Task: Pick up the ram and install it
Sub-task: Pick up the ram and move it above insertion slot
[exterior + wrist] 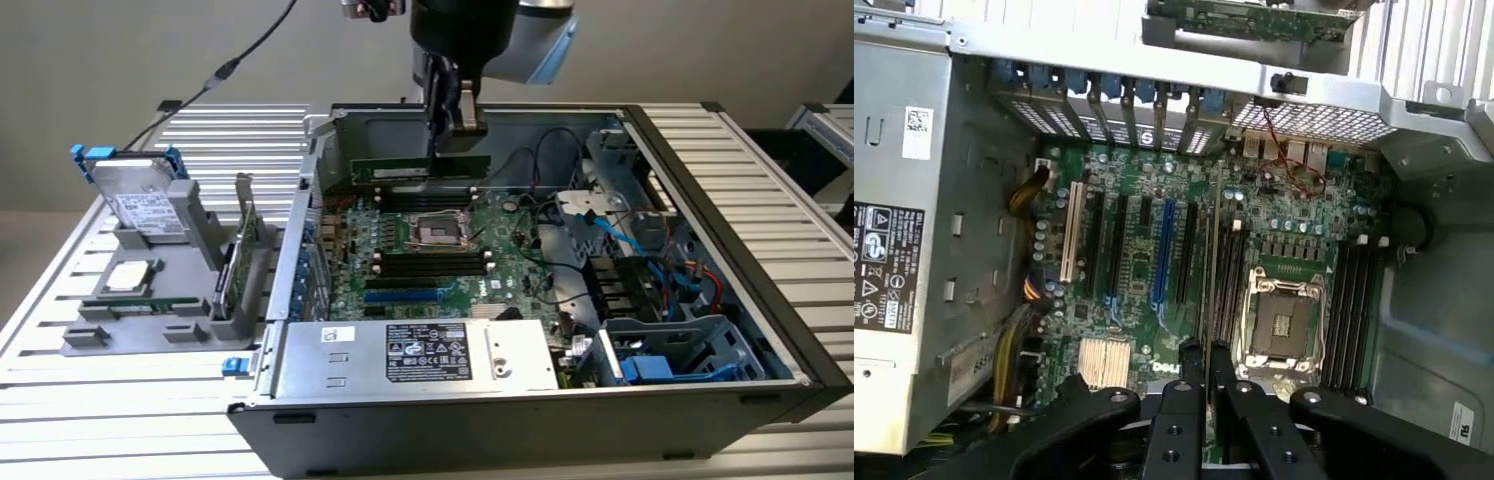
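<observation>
Exterior view: gripper [455,140] holding the ram [400,170] above the motherboard [514,268].
Fingers pinch the ram's upper edge; it hangs level at twelve o'clock from the CPU socket [438,231].

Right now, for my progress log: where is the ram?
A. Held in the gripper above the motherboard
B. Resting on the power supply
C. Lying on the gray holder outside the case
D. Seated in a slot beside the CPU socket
A: the gripper is shut on the ram, which hangs level above the motherboard inside the open case; the wrist view shows it edge-on between the fingers.
</observation>
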Controlling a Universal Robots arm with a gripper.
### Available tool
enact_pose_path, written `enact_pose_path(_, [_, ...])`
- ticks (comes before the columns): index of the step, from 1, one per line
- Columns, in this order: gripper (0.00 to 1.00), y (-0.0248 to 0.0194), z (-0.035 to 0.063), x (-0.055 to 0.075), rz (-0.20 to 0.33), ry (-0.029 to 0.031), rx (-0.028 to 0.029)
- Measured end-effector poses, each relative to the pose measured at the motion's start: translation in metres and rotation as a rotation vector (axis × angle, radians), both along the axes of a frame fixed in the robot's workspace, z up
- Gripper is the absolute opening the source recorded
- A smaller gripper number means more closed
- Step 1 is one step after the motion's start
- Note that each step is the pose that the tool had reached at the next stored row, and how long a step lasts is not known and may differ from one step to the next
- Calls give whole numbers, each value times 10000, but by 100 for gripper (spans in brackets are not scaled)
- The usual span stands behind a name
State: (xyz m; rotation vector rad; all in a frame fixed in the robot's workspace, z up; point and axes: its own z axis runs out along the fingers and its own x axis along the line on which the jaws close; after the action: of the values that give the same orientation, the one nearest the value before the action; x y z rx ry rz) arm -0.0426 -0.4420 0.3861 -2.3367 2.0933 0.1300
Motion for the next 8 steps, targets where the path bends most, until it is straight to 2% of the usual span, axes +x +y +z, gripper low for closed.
enact_pose_path(3, [13,82,-39,52,1,0,-1])
enact_pose_path(8, [13,117,-105,144,-72,0,1])
